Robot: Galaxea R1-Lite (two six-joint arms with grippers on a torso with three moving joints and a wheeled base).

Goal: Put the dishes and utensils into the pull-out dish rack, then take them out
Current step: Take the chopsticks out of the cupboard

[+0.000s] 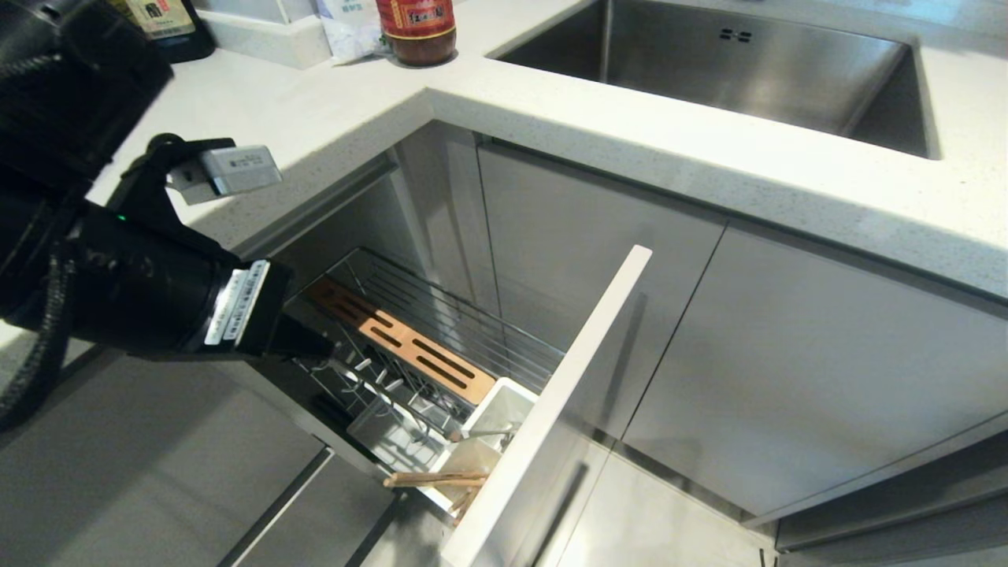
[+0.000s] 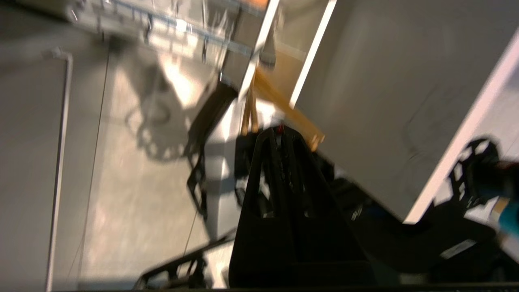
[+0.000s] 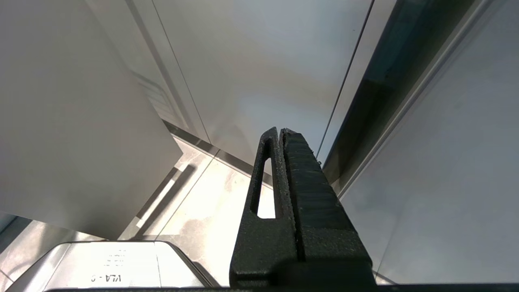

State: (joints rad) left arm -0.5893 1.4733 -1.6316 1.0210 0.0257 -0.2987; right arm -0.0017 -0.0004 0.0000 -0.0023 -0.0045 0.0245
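The pull-out dish rack point(image 1: 441, 315) stands drawn out of the cabinet, its chrome wires, slotted wooden strip point(image 1: 398, 340) and pale front panel point(image 1: 563, 394) all showing. In its white cutlery cup point(image 1: 504, 409) lie the wooden chopsticks point(image 1: 433, 478), their ends poking out over the rim, and the silver spoon point(image 1: 482, 433). My left gripper point(image 1: 321, 349) hangs shut and empty over the rack's wire prongs. In the left wrist view, the gripper point(image 2: 279, 130) sits just short of the chopsticks' point(image 2: 290, 111) ends. The right gripper point(image 3: 281, 130) is shut and parked facing cabinet doors. The dishes are out of view.
A pale countertop point(image 1: 630, 134) runs above the rack, with a steel sink point(image 1: 732, 71) set in it. A dark sauce bottle point(image 1: 417, 31) and another bottle point(image 1: 169, 27) stand at the back. Grey cabinet doors point(image 1: 787, 378) lie to the right of the open drawer.
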